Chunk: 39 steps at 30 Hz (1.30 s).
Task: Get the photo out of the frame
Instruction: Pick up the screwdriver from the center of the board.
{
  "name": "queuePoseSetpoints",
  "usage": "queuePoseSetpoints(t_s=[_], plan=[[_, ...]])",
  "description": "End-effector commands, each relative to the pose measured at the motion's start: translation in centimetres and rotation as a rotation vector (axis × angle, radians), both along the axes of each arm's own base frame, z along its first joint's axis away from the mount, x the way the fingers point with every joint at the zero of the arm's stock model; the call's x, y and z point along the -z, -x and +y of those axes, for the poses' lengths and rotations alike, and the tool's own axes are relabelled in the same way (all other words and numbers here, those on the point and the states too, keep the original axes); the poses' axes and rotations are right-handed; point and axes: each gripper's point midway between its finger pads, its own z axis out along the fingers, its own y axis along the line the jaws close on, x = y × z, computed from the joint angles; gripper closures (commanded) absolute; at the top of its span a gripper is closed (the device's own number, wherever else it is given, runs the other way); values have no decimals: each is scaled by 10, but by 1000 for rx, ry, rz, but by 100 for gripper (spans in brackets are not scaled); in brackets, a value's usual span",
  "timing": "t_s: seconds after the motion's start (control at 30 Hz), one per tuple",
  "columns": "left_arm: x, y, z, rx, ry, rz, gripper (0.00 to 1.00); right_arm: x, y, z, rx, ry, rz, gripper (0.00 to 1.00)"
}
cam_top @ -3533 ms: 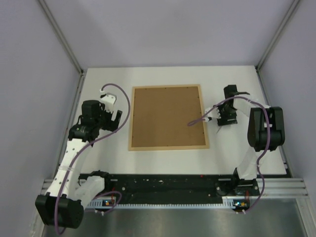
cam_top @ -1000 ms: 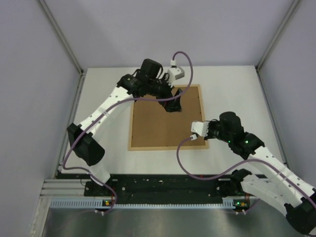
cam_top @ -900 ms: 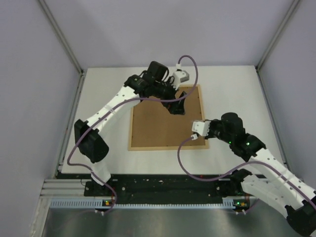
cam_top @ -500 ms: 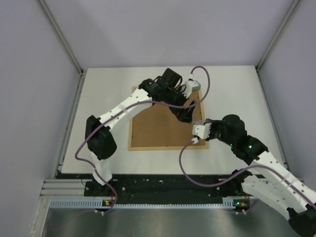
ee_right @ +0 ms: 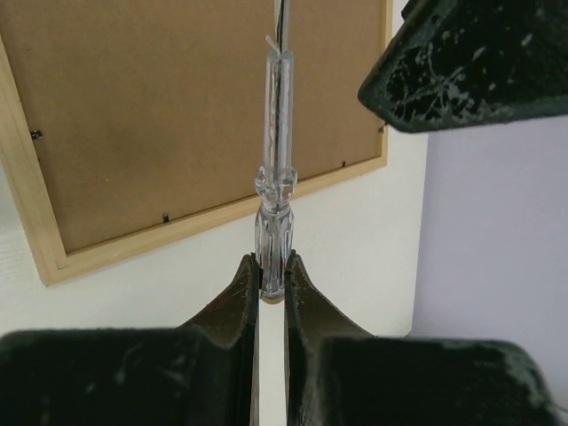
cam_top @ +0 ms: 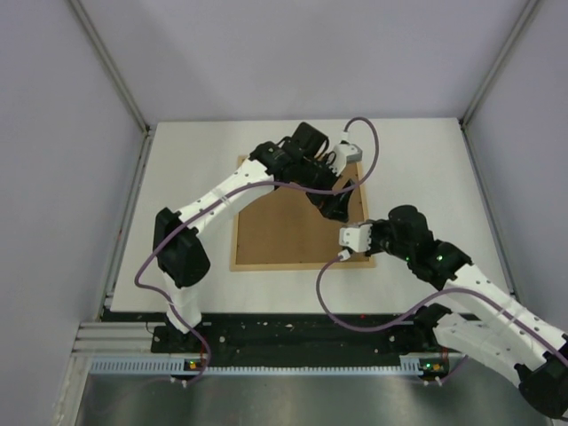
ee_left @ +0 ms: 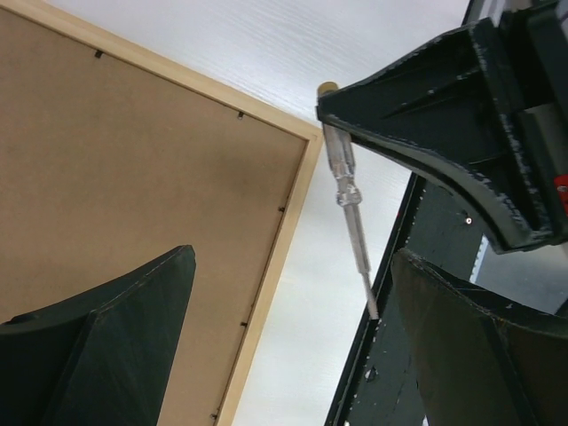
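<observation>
Frame (cam_top: 293,264) face-down at picture centre, photo hidden under backing board (cam_top: 284,226); right gripper (ee_right: 272,275) clamped on screwdriver (ee_right: 273,151), left gripper (ee_left: 288,302) spread wide; step judged handover, next needing left gripper to close on screwdriver.

No lettering, label, brand or number can be read on anything in view.

Lab cell: pale panels (cam_top: 293,53), aluminium rail (cam_top: 106,337).
</observation>
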Motion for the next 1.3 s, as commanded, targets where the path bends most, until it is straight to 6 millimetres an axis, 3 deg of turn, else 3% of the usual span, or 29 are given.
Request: queuePoseSetpoints(t_s=[0.0,0.2,0.33,0.4,0.57,0.67,0.77,0.83,0.9,1.0,1.1,1.2,1.27], plan=[[-29,16,-12,66,89,-5,2,-34,-16,13,26,-72,-88,100],[-19,18,-12,68,69,10,9,-57,-22,17,48,-120,-122,100],[-16,20,-13,74,69,23,21,-62,-22,17,53,-133,-128,100],[-19,19,-14,72,75,15,30,-59,-21,19,43,-129,-122,100],[-23,16,-16,70,82,6,65,-58,-20,18,42,-125,-119,100],[-25,16,-17,73,87,5,99,-60,-20,19,39,-127,-119,100],[-23,18,-17,89,86,9,100,-66,-22,20,45,-141,-126,100],[-22,18,-16,95,82,-1,100,-74,-21,20,55,-169,-128,66],[-25,12,-11,60,64,-29,100,-84,-19,19,65,-204,-138,42],[-44,1,3,27,95,-63,100,-103,-6,18,27,-280,-127,25],[-68,1,19,44,162,-60,100,-104,7,22,-19,-307,-48,22],[-92,17,35,122,243,-37,100,-108,22,35,-104,-344,30,22],[-105,28,45,170,300,-22,100,-121,33,46,-173,-392,79,22]])
